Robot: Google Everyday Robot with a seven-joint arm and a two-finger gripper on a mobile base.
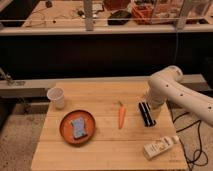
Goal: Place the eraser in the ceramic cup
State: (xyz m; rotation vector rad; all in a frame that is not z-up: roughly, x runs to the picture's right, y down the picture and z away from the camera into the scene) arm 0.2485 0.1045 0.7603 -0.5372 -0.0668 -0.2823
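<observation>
The white arm (172,87) bends down by the eraser (146,114).
Its elbow is up high. The gripper (148,103) sits well above the far end of the black eraser, claw wide open, holding nothing. The eraser lies flat on the table (105,155) beside the carrot (121,115), well apart from the ceramic cup (56,97) on the left.

no readable text — label on white bottle (159,148) can't be made out

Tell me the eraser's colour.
The eraser is black, camera view; the gripper hangs well above its far end.
</observation>
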